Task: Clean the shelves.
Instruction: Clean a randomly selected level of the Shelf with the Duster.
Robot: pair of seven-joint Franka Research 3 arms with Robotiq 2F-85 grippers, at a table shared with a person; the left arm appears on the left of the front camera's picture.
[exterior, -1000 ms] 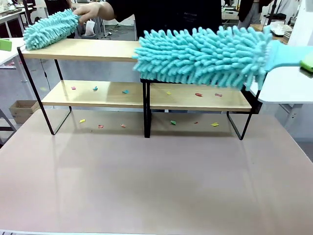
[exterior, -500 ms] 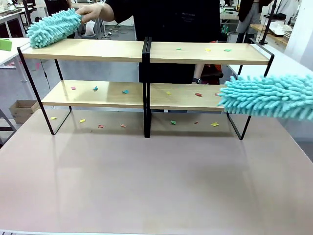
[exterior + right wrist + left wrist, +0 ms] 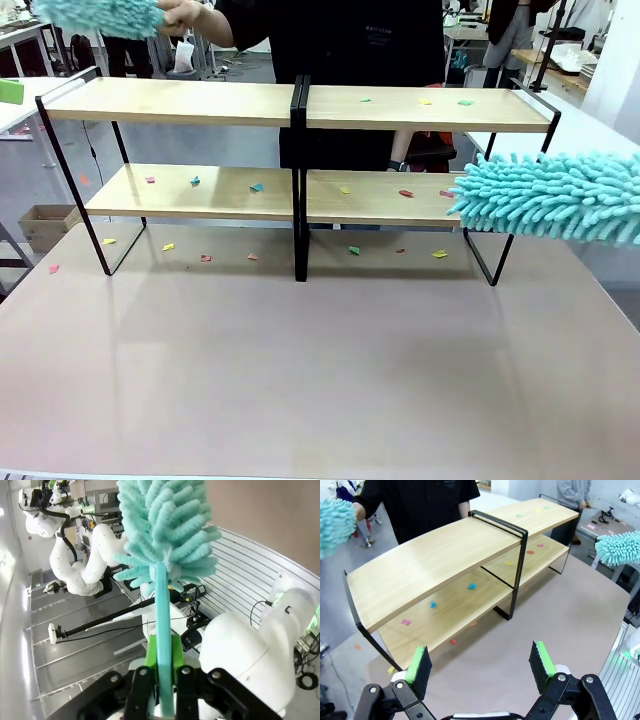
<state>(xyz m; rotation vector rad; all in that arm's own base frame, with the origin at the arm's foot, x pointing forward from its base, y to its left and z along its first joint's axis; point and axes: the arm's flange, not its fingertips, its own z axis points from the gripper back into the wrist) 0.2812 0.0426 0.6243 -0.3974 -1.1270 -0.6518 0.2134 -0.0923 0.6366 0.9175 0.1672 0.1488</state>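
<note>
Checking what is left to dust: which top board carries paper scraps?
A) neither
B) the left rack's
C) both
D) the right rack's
D: three small scraps lie on the right rack's top board; the left rack's top board shows bare wood.

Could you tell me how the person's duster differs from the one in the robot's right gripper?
The person's duster is raised clear above the shelves at their left end; the robot's duster hangs level with the lower board, by the right end. A hand grips the first; the right gripper is shut on the second's handle. Both are fluffy and turquoise.
</note>
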